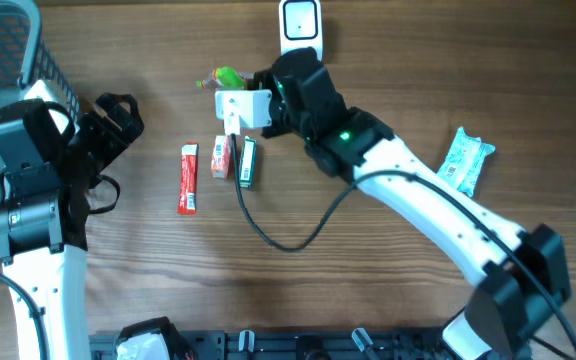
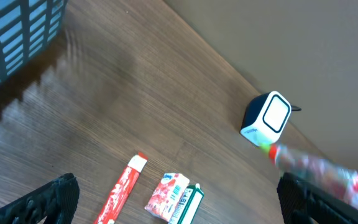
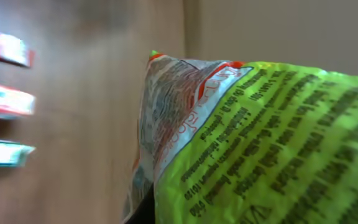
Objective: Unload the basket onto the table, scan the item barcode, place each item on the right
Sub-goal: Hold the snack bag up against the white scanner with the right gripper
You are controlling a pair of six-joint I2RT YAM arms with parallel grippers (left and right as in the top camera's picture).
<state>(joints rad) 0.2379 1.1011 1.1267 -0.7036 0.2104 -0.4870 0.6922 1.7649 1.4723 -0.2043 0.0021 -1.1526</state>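
Right pincer (image 1: 236,92) clamped on green packet (image 3: 260,143) near scanner (image 1: 301,25); I judge risk: floppy film folds, barcode faces off window, no read.

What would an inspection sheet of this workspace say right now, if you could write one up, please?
Surface: wooden table, no spills seen.
Job's things: green packet held near the white scanner; barcode not made out.
Clutter: red stick pack, red-and-white box and green box in a row; pale blue packet apart at the right.
Grippers: right gripper shut on the green packet; left gripper open, holding nothing.
Cables: black cable loops above the table beside the row.
Surroundings: mesh basket at the far left corner; black rail along the near edge.
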